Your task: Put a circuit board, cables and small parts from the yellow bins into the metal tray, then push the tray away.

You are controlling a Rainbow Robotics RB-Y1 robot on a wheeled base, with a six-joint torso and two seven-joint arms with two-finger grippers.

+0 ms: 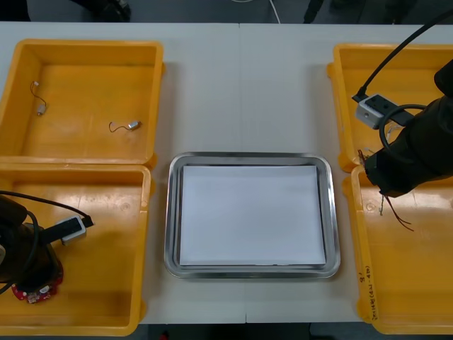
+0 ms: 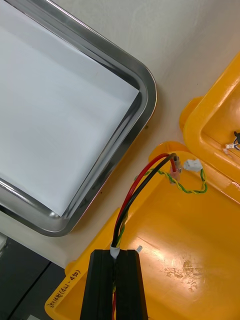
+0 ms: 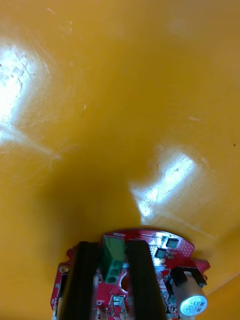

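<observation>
My left gripper (image 1: 32, 282) is low in the near left yellow bin (image 1: 106, 234), on a round red circuit board (image 1: 39, 292). In the left wrist view its fingers (image 3: 86, 280) are closing on the board's (image 3: 170, 250) green connector (image 3: 113, 257). My right gripper (image 2: 118, 257) is shut on a bundle of red, black and yellow-green cable (image 2: 145, 185) that ends in a white plug (image 2: 191, 164). It hangs over the far left corner of the near right bin (image 1: 410, 283), with the cable (image 1: 393, 212) dangling beneath. The metal tray (image 1: 171, 212), white inside, lies between the bins.
The far left bin (image 1: 85, 53) holds two small metal parts with thin wires (image 1: 132, 125) (image 1: 40, 108). A far right bin (image 1: 396, 60) lies under my right arm, and a small white-plugged cable (image 2: 233, 143) lies in it. Bare table stretches beyond the tray.
</observation>
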